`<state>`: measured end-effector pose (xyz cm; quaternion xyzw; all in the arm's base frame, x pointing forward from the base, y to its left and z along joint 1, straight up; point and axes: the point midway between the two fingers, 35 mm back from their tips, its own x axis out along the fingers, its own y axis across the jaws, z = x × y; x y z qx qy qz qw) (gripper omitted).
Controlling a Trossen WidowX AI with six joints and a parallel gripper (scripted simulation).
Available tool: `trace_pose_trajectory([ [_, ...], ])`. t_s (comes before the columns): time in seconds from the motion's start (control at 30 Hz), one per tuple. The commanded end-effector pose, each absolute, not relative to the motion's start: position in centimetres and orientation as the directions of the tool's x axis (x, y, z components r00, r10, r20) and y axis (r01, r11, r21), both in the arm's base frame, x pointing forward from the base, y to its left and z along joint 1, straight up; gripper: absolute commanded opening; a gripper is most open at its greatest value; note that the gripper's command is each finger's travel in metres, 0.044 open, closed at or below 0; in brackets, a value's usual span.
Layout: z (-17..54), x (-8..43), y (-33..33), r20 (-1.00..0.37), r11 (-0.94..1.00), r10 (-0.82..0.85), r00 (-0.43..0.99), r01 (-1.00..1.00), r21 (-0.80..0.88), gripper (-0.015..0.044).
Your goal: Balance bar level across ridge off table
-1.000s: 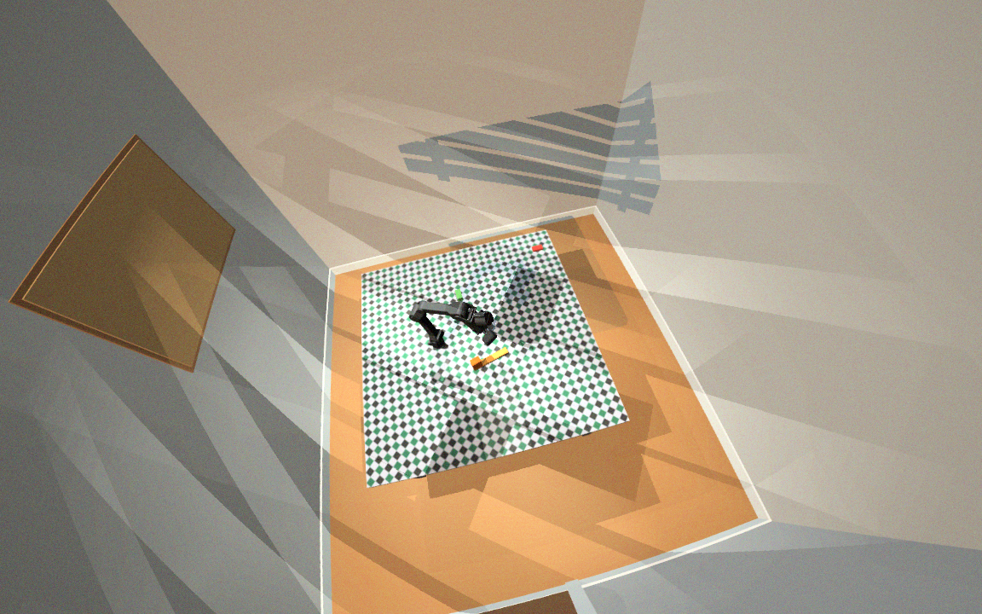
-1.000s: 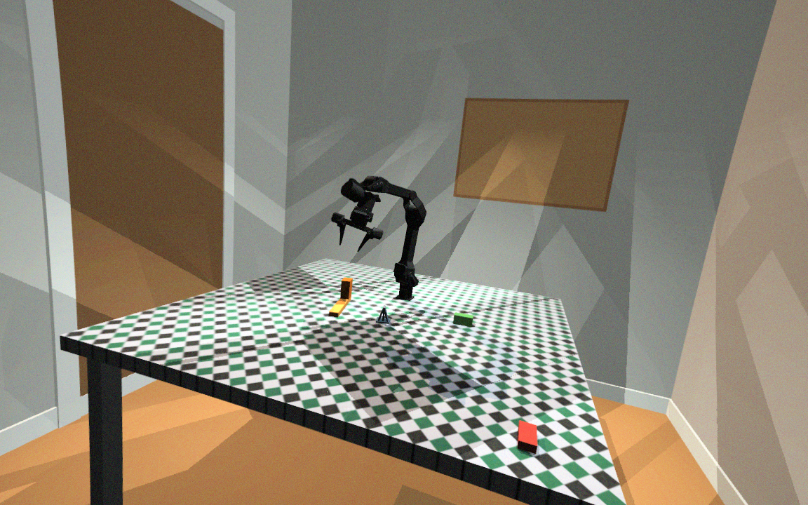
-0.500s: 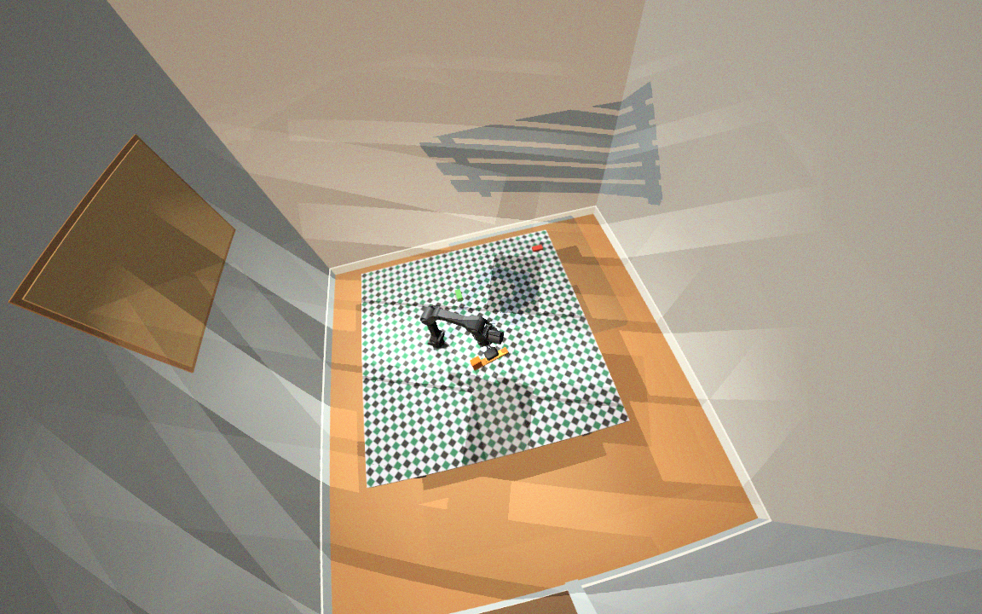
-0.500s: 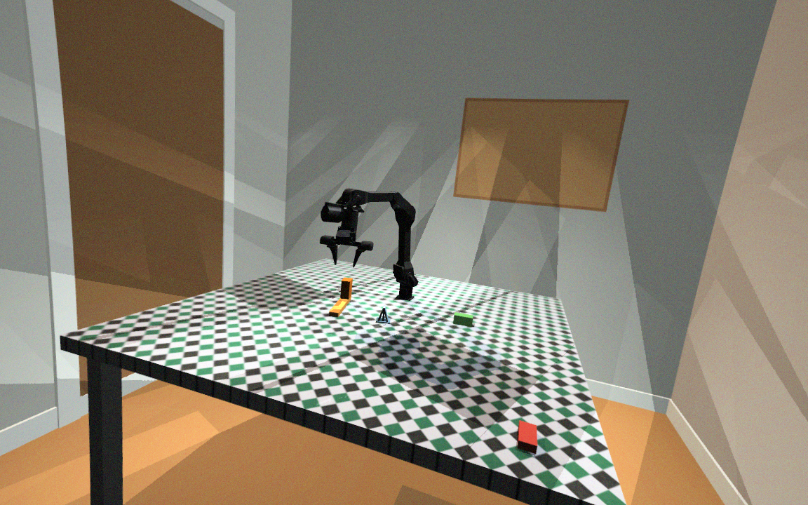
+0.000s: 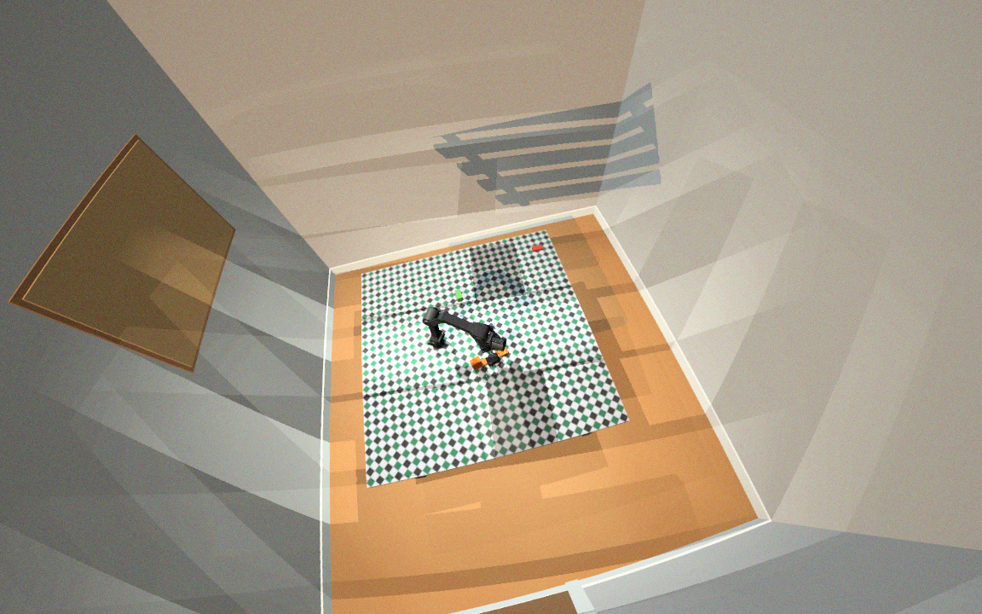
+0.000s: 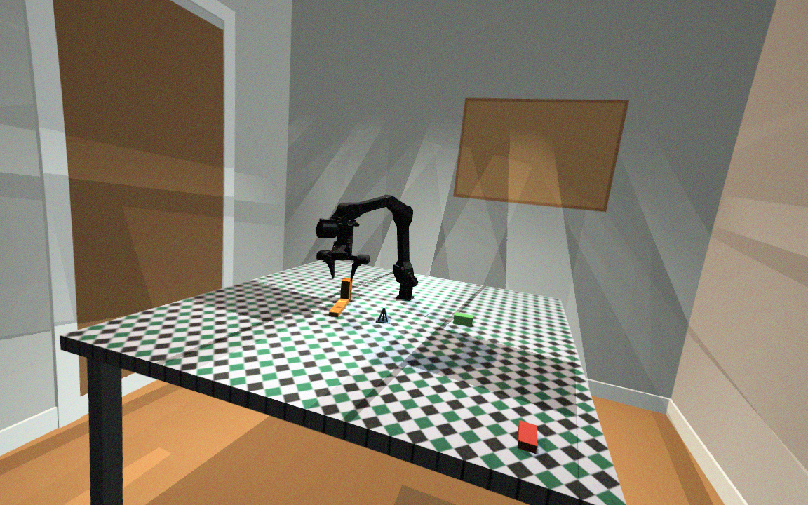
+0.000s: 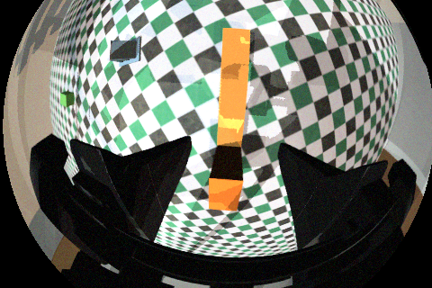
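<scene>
The orange bar (image 5: 476, 363) (image 6: 339, 307) (image 7: 234, 90) lies flat on the checkered table, with a taller block standing up at one end, so it looks like an L. The small blue-grey ridge (image 6: 383, 316) (image 7: 124, 50) stands apart from the bar, up and to the left of it in the wrist view. In the top view the arm hides the ridge. My gripper (image 6: 342, 278) (image 7: 236, 146) is open and points down above the bar's tall end. In the wrist view the bar runs between the spread fingers, with a gap on both sides.
A green block (image 5: 458, 292) (image 6: 463, 318) (image 7: 67, 99) lies beyond the ridge, on the side away from the bar. A red block (image 5: 537, 247) (image 6: 527, 434) lies near a far corner of the table (image 5: 403, 427) (image 6: 237, 376).
</scene>
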<state>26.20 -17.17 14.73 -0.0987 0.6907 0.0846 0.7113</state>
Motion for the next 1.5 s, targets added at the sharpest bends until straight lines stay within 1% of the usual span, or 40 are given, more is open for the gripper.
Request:
trace_pose_trajectory([
  [0.0,12.4,26.2,-17.3,-0.999,0.967,-0.019,0.028,-0.252,-0.025,0.0315],
  [0.27,7.6,25.8,-17.0,-0.999,0.967,-0.018,0.028,-0.252,-0.025,0.0315],
  [1.0,5.0,25.9,-17.0,-0.999,0.967,-0.018,0.027,-0.252,-0.024,0.0315],
  [1.4,4.9,25.9,-17.0,-0.999,0.967,-0.018,0.027,-0.252,-0.024,0.0315],
  [1.47,5.0,25.9,-17.0,-1.0,0.966,-0.014,0.028,-0.257,-0.02,0.0262],
])
